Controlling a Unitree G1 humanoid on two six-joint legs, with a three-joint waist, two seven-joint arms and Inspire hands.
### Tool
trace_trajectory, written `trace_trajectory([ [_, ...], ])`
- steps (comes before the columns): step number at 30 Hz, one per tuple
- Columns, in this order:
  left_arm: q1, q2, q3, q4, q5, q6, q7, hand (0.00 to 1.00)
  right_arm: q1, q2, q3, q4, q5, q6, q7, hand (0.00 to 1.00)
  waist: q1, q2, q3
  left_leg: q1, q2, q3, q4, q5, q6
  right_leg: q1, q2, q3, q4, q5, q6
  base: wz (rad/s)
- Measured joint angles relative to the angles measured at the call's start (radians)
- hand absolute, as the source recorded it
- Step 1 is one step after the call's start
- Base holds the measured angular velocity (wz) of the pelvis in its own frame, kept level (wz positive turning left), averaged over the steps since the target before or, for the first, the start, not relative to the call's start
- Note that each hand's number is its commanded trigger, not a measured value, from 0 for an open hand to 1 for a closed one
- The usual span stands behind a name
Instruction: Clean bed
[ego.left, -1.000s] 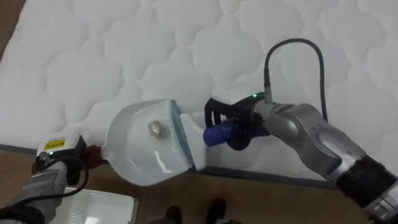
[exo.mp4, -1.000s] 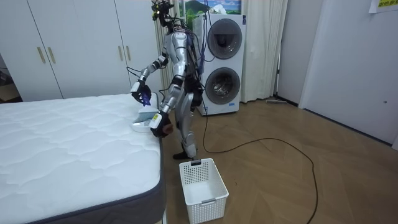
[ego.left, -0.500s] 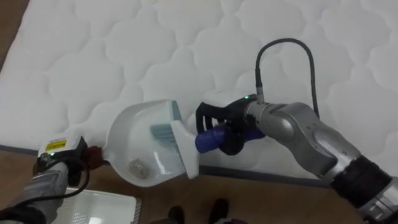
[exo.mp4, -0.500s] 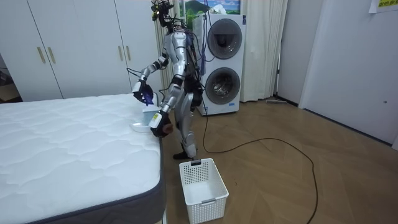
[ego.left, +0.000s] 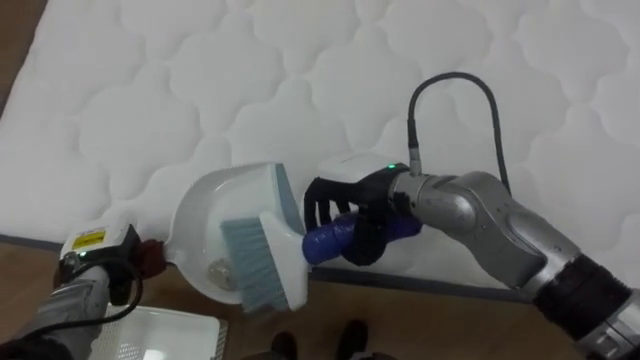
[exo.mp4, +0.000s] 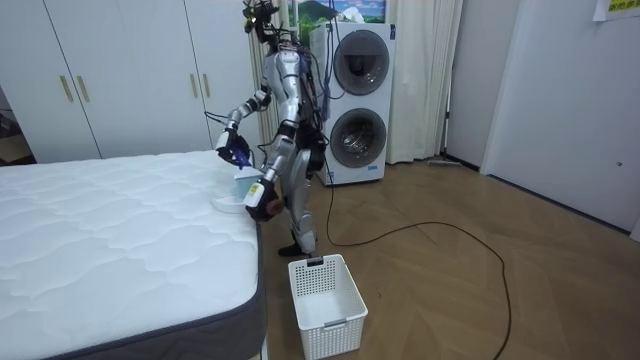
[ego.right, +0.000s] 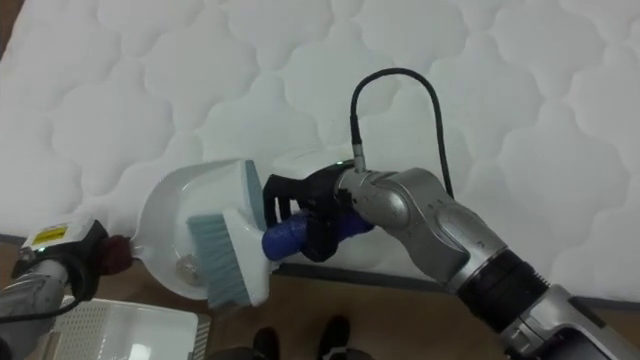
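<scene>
One small roundish object (ego.left: 215, 268) sits in the white dustpan (ego.left: 203, 198) beside the brush (ego.left: 262, 262).

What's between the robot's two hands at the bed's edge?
The left eye view shows the white dustpan, held by the left hand, and the brush head over it, held by the right hand.

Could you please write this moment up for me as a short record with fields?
place: robot stands at the edge of the mattress
right hand: curled round the blue handle of the brush
brush head: at the mouth of the dustpan, bristles facing into it
left hand: holds the dustpan by its handle, just off the mattress edge
debris: small grey lump in the dustpan, beside the bristles
floor: white basket beside the bed, below the left arm
</scene>
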Motion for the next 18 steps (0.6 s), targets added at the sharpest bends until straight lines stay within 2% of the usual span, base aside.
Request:
trace_trajectory([
  [6,0.034,-0.003,0.028,-0.009,0.001,-0.014,0.030,1.00,0.012,-0.060,-0.013,0.052,0.002,-0.022,-0.060,1.00,-0.014,-0.001,-0.0004,0.004,-0.007,-0.012,-0.011,0.000,0.000,0.002,-0.009,-0.010,0.003,-0.006,0.000,0.07],
  [11,0.044,-0.005,0.038,-0.010,0.001,-0.015,0.030,1.00,0.058,-0.075,-0.069,0.082,0.014,-0.029,-0.103,1.00,-0.026,-0.001,-0.0006,0.023,-0.009,-0.015,-0.013,0.000,0.000,0.023,-0.010,-0.011,-0.001,-0.009,0.003,0.02],
  [13,0.052,-0.004,0.046,-0.018,0.003,-0.015,0.029,1.00,0.089,-0.077,-0.122,0.103,0.024,-0.045,-0.126,1.00,-0.039,-0.003,-0.0017,0.032,-0.014,-0.018,-0.020,0.001,0.002,0.031,-0.011,-0.011,-0.003,-0.011,0.008,0.04],
  [18,0.081,-0.002,0.083,-0.059,0.004,-0.018,0.029,1.00,0.148,-0.084,-0.230,0.131,0.054,-0.048,-0.181,1.00,-0.055,-0.004,-0.0026,0.055,-0.015,-0.018,-0.028,0.002,0.004,0.055,-0.012,-0.013,-0.008,-0.013,0.013,0.00],
])
